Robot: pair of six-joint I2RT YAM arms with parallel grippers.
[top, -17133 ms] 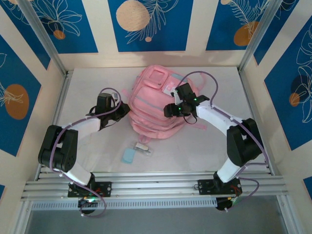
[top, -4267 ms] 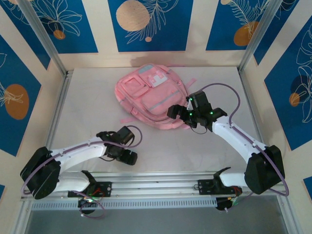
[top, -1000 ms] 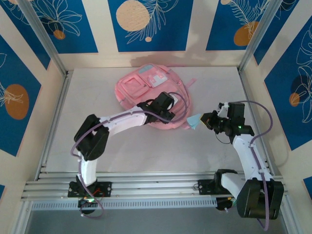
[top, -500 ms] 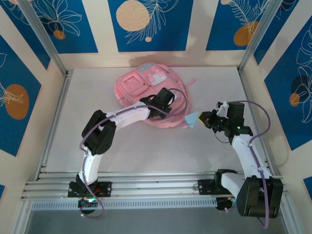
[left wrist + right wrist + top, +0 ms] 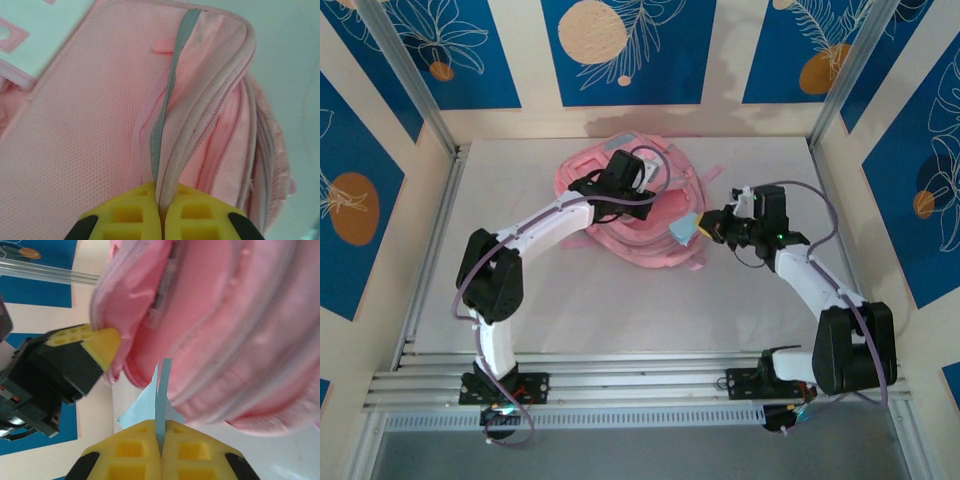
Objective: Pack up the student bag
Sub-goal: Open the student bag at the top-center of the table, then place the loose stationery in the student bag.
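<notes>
The student bag [image 5: 640, 240] lies on the table [image 5: 520, 290] toward 12 o'clock in the top view. The left gripper [image 5: 161, 199] is pinched tight on the zipper edge of the bag's flap and lifts it, so the compartment gapes toward 3 o'clock. There the right gripper [image 5: 161, 434] clamps a thin pale blue flat item [image 5: 162, 390], whose edge is at the mouth. What lies inside I cannot tell, because the opening seems shadowed.

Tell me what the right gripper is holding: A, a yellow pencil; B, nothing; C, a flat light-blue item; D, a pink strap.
C: the right gripper is shut on a flat light-blue item, held edge-on at the side of the student bag.
</notes>
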